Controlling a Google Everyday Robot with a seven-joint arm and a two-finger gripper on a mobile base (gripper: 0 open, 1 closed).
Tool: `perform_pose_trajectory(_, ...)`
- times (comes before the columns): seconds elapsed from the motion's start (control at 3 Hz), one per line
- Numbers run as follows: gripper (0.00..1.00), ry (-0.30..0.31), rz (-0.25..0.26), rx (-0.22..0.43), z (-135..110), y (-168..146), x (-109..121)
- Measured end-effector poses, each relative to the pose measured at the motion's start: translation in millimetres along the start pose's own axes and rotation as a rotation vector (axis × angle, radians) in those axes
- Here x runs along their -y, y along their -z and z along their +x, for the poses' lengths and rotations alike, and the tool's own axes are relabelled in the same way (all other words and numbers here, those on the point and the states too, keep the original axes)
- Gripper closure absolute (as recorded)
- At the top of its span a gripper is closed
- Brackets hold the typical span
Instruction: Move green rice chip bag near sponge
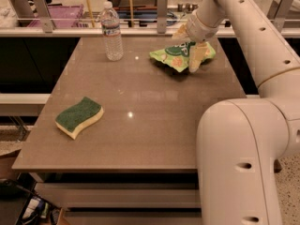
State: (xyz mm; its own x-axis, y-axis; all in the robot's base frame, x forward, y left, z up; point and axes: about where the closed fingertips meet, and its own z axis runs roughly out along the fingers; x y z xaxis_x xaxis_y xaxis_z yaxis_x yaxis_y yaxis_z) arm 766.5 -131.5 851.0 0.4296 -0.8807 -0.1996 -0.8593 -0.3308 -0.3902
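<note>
Tool (191, 56) seen over green rice chip bag (168, 56); grip cannot be told. Sponge (79, 116) well apart on worktop (154, 121).

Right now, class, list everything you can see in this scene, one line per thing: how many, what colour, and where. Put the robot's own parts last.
table: one, grey-brown, fills the middle of the view
green rice chip bag: one, lime green with orange-tan chip pictures, far right part of the table
sponge: one, pale yellow with a dark green top, near left part of the table, far from the bag
water bottle: one, clear with a white cap, upright at the far edge, left of the bag
bin: one, purple, behind the rail at back left
arm: one, white, reaching in from the right
hand: one, pale cream, at the right end of the bag
</note>
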Motion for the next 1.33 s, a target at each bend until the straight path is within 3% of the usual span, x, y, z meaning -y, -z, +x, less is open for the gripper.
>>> perform_pose_trajectory(1.0,0.87,0.002,0.007,0.005,-1.4,-13.9,5.4)
perform_pose_trajectory(1.33,1.0,0.002,0.008,0.007,-1.7,-17.3,6.5)
